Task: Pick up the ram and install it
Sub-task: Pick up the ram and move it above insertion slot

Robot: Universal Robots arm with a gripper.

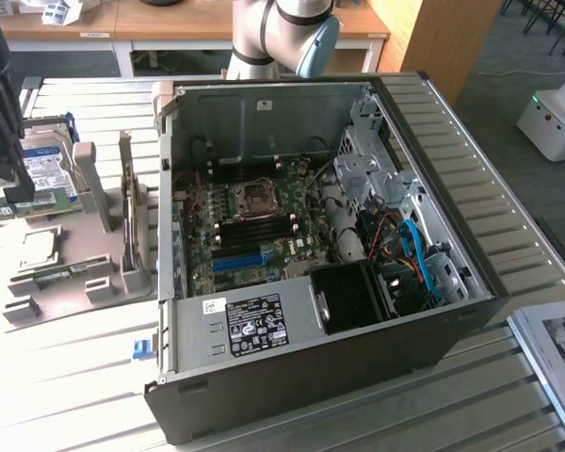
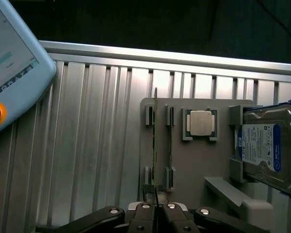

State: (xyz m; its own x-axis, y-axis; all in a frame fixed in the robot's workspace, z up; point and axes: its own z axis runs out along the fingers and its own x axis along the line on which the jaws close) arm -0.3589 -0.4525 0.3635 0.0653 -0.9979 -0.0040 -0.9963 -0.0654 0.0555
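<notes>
Your hand [image 2: 155, 208] is drawn in on the ram [image 2: 155, 141]. The two fingers sit pressed together on either side of the board near its middle, with what looks like only its thickness between them, so I judge it pinched rather than merely straddled. The ram itself hangs in your grip above the grey holder plate [image 2: 194, 165], lifted clear of the holder's small notches. A second, darker stick stands in a slot of the holder. A square processor chip [image 2: 200, 123] lies in a recess on the same holder, and the blue-labelled hard drive [image 2: 262, 148] leans in a cradle at the holder's edge beyond that chip. The holder lies on the ribbed metal worktop [image 2: 97, 145], with the open computer case [image 1: 339, 348] standing near it. Treat the ram as light and stiff along its length but thin and easily hurt: it should bear a firm pinch on its flat faces, but not twisting or prying. The small chips on those faces and the contact edge now clear of the slot are probably the delicate parts. A hold near one end would leave a long lever, so any tilt would likely jam it; a grip nearer the middle of the upper edge, as you have now, balances it better.
</notes>
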